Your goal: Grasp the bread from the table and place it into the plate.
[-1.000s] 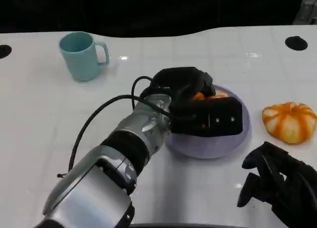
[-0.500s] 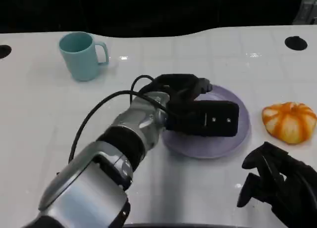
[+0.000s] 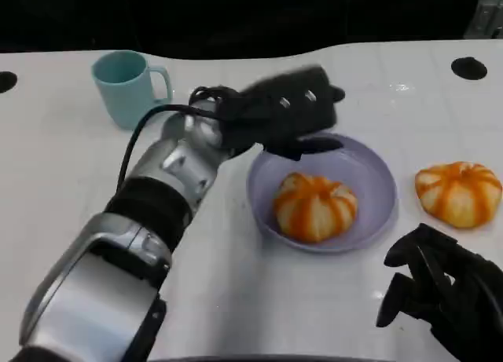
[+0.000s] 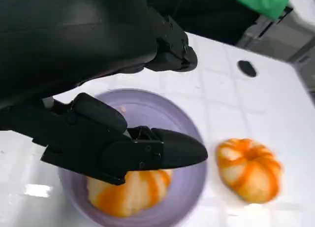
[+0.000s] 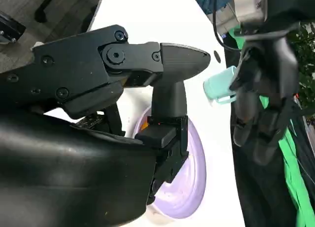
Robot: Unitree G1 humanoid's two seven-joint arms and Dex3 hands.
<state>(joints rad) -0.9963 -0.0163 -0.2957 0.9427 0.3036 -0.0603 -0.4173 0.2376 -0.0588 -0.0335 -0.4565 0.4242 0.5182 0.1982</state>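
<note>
- Bread [image 3: 315, 206], an orange-striped bun, sits in the lavender plate [image 3: 377, 173], just below my left robot hand [image 3: 287, 111].
- I see that left robot hand hanging over the plate's far rim with nothing in it, fingers loosely apart.
- A second bun [image 3: 460, 192] lies on the white table [image 3: 71, 173], just beyond my right robot hand [image 3: 440, 295].
- I cannot tell how the right robot hand's fingers are set.
- A teal mug [image 3: 128, 87] stands well to the left.

glossy white table [image 3: 71, 181], smooth lilac plate [image 3: 376, 173]
</note>
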